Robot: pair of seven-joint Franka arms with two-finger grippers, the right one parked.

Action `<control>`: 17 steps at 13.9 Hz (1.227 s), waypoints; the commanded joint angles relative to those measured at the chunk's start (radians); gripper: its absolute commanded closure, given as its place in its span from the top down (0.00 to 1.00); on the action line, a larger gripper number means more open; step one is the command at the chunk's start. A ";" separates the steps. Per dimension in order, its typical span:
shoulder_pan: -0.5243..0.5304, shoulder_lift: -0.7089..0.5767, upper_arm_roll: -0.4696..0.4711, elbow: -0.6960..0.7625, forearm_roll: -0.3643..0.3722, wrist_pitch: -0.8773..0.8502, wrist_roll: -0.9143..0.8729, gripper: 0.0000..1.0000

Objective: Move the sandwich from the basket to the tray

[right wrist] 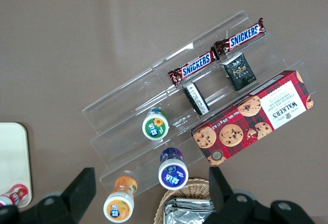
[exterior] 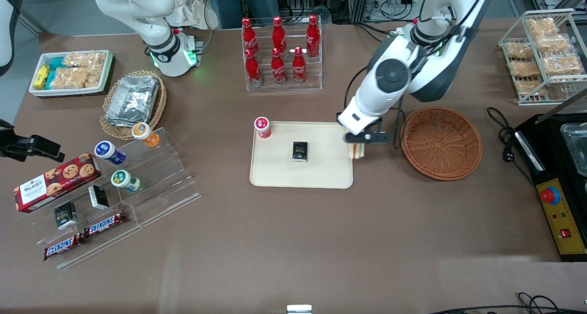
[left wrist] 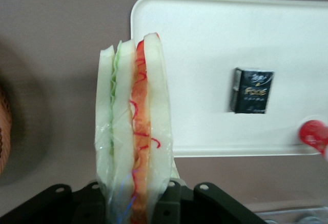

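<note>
Your gripper (exterior: 357,145) is clamped on the sandwich (exterior: 357,151), wedge upright, held over the tray (exterior: 321,176) edge nearest the wicker basket (exterior: 441,143). Basket sits just beside tray on the counter (exterior: 293,240). On tray: black packet (exterior: 300,151) mid, red-capped bottle (exterior: 263,127) at the corner toward parked arm's end.

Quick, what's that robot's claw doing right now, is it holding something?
Gripper: shut on the sandwich, held upright over the edge of the tray that faces the basket.
</note>
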State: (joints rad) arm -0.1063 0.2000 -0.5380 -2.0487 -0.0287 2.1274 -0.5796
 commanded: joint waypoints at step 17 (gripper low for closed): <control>-0.018 0.141 0.001 0.003 0.270 0.118 -0.174 1.00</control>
State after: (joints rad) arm -0.1347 0.4024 -0.5337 -2.1158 0.2403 2.3810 -0.7100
